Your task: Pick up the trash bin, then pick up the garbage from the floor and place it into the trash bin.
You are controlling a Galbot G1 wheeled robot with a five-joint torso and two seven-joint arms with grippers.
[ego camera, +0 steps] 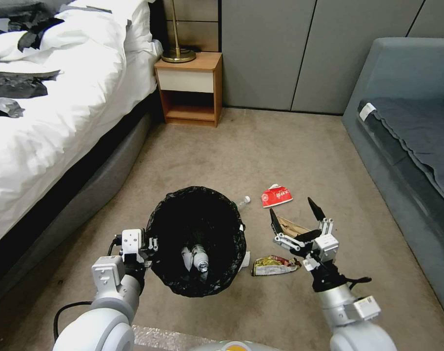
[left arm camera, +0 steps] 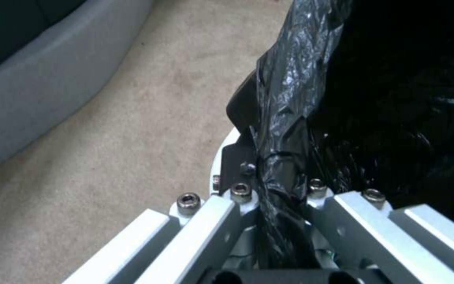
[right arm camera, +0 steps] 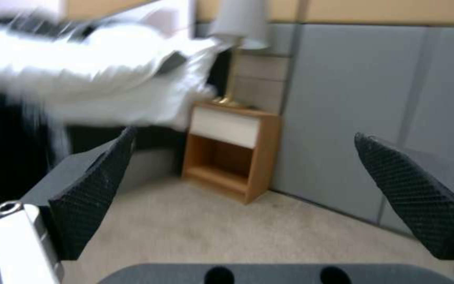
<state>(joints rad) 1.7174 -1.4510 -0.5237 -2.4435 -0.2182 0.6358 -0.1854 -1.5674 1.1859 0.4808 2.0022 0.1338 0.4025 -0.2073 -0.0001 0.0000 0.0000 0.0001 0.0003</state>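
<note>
Trash bin [ego camera: 197, 241] held up off the carpet, left gripper [ego camera: 151, 243] clamped on its bag-lined rim; bottle [ego camera: 200, 257] inside. Right gripper [ego camera: 296, 213] spread wide, empty, above brown paper bag [ego camera: 289, 225], mostly hidden. Second bottle [ego camera: 242, 201] half-hidden behind bin.

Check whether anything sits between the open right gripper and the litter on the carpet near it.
Nothing visible does. The right gripper hangs open above the brown paper bag, with the yellow wrapper and red packet lying uncovered on the carpet. The left gripper holds the trash bin alongside.
</note>
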